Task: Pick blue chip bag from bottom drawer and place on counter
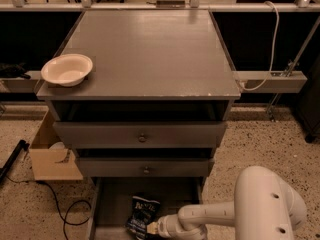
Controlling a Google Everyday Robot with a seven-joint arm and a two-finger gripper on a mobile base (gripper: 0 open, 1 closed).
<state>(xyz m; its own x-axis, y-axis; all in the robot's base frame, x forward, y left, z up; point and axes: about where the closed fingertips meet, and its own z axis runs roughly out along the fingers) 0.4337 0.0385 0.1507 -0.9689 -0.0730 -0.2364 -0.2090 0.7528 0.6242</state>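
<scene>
The blue chip bag (142, 212) is a dark crinkled bag with white lettering, tilted in the open bottom drawer (111, 204) at the foot of the grey cabinet. My gripper (151, 228) reaches in from the right on a white arm and meets the bag's lower right edge, where it looks shut on the bag. The counter (150, 54) is the broad grey top of the cabinet, well above the gripper.
A cream bowl (67, 69) sits at the counter's front left corner. Two knobbed drawers (142, 136) hang over the bottom drawer. A cardboard box (50, 156) and a black cable (65, 215) lie on the floor to the left. My white arm housing (267, 206) fills the lower right.
</scene>
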